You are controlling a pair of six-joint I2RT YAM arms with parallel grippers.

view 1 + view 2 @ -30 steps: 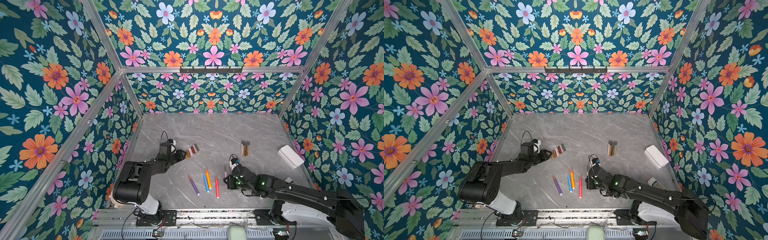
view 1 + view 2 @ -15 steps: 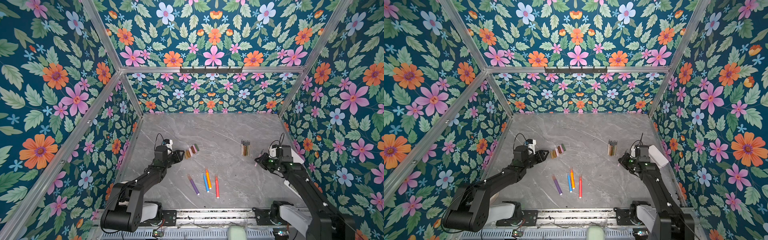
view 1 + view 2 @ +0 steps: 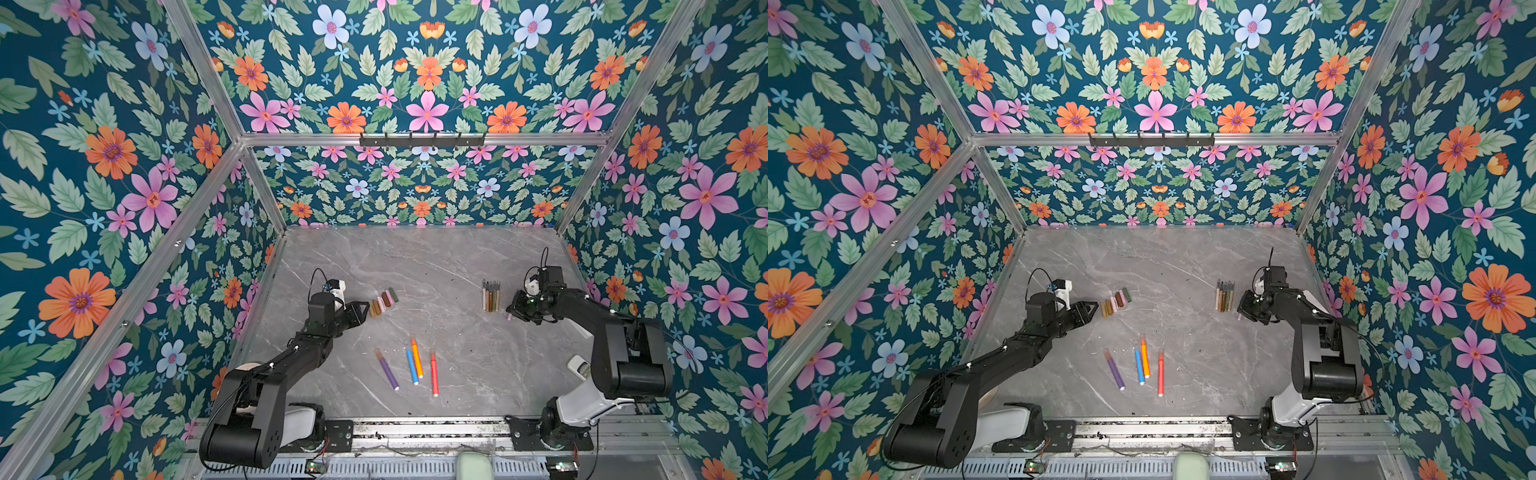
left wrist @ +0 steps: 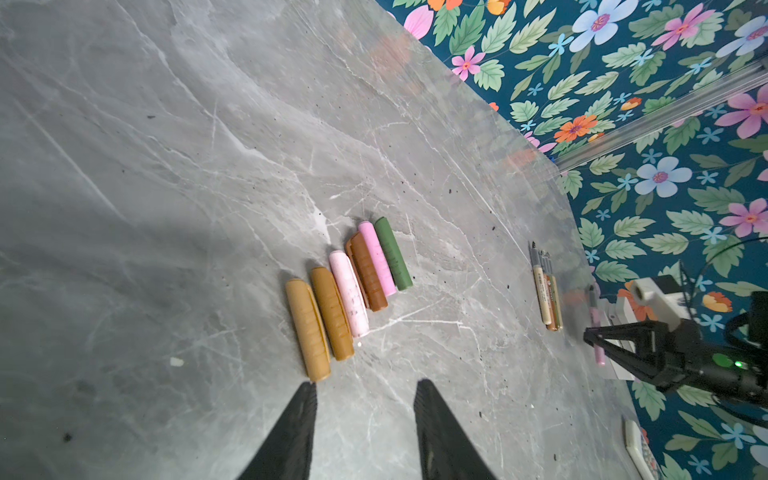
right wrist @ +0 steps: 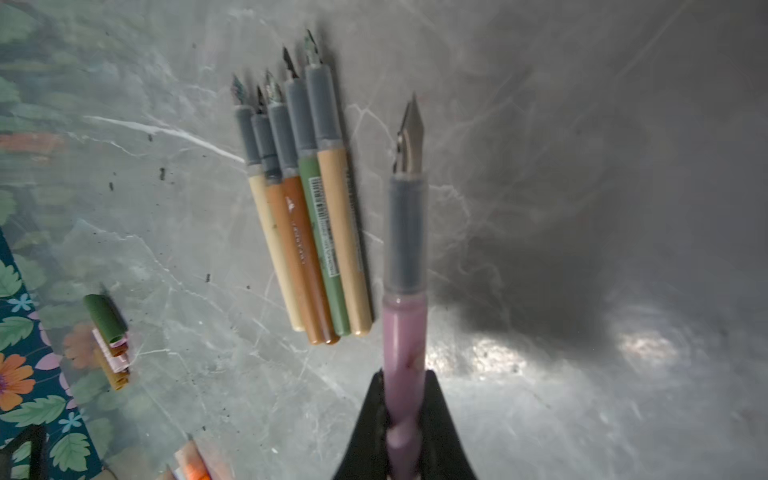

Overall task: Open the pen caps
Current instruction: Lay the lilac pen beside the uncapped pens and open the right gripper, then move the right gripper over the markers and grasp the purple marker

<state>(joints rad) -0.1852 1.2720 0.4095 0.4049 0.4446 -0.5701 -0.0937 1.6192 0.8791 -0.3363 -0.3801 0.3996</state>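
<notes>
Nearest the front edge of the grey marble table point(image 3: 415, 257), four capped pens point(image 3: 411, 365) in purple, blue, orange and red lie side by side. Farther in, the left gripper point(image 4: 363, 386) stands partly open and empty, its tips just short of the gold end of the row of pen caps point(image 4: 349, 291). Across the table, the right gripper point(image 5: 405, 382) is clamped on an uncapped pink pen point(image 5: 405, 328), nib exposed, beside five uncapped pens point(image 5: 307, 232) lying together.
</notes>
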